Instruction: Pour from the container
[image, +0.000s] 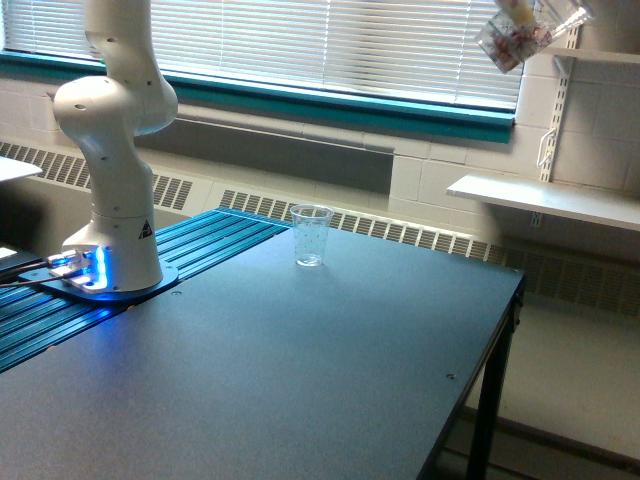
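Pour not begun by the look of it: clear container, bits inside, hangs tilted at top right w/ gripper out of frame so grip unknown, well apart from empty cup (311, 235) on table (300, 380).

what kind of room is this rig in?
Probably a lab or classroom-type room, not a home: painted block wall, baseboard radiator under blinds, wall-bracket shelf, and the Panda arm base bolted onto a dark table.
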